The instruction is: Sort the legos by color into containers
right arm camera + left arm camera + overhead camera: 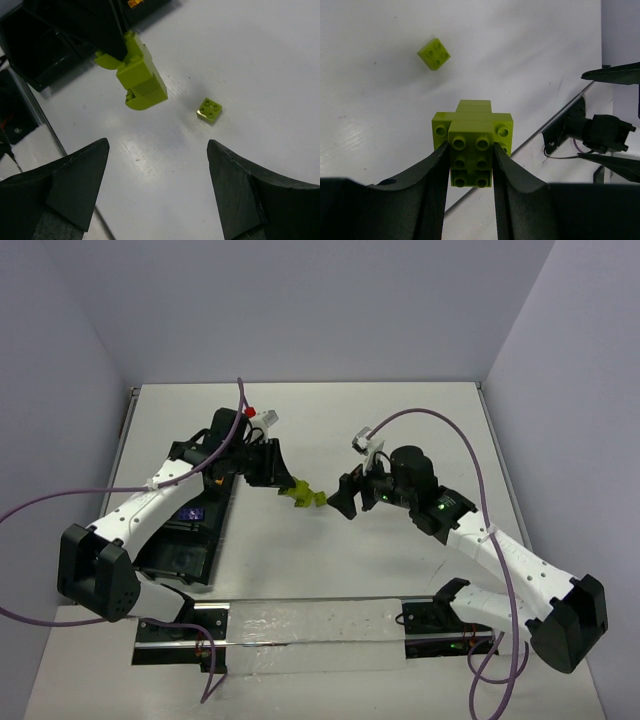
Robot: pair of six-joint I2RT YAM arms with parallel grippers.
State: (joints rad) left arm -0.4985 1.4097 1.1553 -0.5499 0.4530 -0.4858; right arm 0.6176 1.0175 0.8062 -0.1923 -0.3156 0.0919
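My left gripper (283, 483) is shut on a clump of lime-green legos (297, 493) and holds it above the white table; the left wrist view shows the clump (472, 122) clamped between both fingers (440, 170). A single loose lime-green lego (318, 499) lies on the table just beyond it, also seen in the left wrist view (434, 53) and the right wrist view (209, 109). My right gripper (342, 500) is open and empty, facing the clump (140, 77) from the right. The black tray (178, 558) lies under the left arm, with a blue-purple lego (190, 512) in one compartment.
A clear strip on a black rail (320, 625) runs along the near table edge between the arm bases. Purple cables loop over both arms. A small white and red object (262, 416) sits on top of my left gripper. White walls close in the table.
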